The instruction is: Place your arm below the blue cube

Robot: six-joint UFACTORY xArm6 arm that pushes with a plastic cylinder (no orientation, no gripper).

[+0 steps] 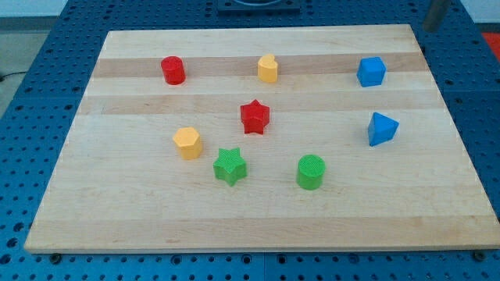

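The blue cube (372,71) sits near the top right of the wooden board (258,218). A blurred grey rod comes in at the view's top right, and my tip (429,29) ends just past the board's top right corner. The tip is above and to the right of the blue cube and well apart from it. It touches no block.
A blue triangular block (382,129) lies below the cube. A red cylinder (173,70) and a yellow block (268,69) lie along the top. A red star (255,117), a yellow hexagonal block (187,143), a green star (230,166) and a green cylinder (311,172) lie mid-board.
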